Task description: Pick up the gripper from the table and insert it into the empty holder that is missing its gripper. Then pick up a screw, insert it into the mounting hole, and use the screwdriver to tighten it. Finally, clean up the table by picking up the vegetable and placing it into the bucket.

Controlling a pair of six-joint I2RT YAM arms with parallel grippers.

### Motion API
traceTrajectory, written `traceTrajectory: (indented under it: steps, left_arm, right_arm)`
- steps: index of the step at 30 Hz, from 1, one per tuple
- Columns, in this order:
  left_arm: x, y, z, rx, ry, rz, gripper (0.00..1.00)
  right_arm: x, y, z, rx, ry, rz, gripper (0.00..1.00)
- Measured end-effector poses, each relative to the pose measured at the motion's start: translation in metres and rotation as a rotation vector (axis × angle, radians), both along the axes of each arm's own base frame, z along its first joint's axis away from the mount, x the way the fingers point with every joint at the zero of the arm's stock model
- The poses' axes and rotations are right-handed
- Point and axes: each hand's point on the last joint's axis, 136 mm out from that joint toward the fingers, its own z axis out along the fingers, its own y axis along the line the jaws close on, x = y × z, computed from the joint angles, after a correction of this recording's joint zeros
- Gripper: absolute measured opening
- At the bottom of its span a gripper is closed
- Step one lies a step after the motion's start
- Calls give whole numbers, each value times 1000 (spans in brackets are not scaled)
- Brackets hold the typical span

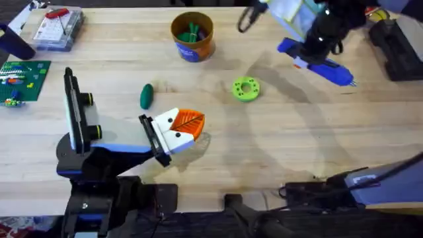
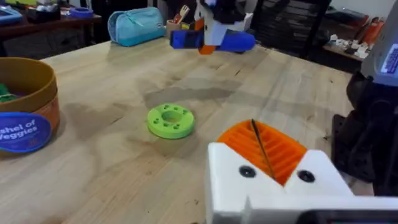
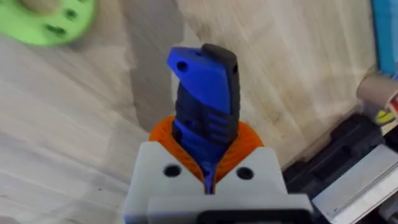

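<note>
Right pincer clamps thick blue screwdriver, black-edged.

left claw rests low with pads pressed together; right claw is raised, clamped on the screwdriver.

Even, bright indoor light falls on the pale wooden table from above, with no hard glare on the wood. Shadows are soft: broad grey bands stretch across the boards below the lime green ring with holes, and a faint shadow lies beside the small dark green oblong vegetable. In the overhead view the right arm near the top edge looks dark and smeared, and the blue pen-shaped screwdriver under it is slightly soft. The left wrist view is sharp on the near white and orange fingers, while the room behind blurs. The right wrist view is soft throughout; the green ring there is a blur.
</note>
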Motion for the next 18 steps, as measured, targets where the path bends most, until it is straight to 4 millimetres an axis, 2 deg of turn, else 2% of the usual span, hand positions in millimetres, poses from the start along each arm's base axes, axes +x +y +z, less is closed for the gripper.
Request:
traceTrajectory:
  steps: [3, 6, 13, 18]
  left_arm:
    - [0, 0, 0, 0, 0, 0, 10]
    - [0, 0, 0, 0, 0, 0, 10]
    - [8, 4, 1, 5, -10, 50, 10]
    - [39, 29, 3, 13, -23, 283, 10]
  right_arm:
    - [2, -26, -23, -23, 29, -5, 23]
    - [9, -43, -50, -38, 57, -5, 23]
    - [25, -52, -106, -65, 139, 45, 23]
    - [31, -51, -108, -82, 130, 88, 23]
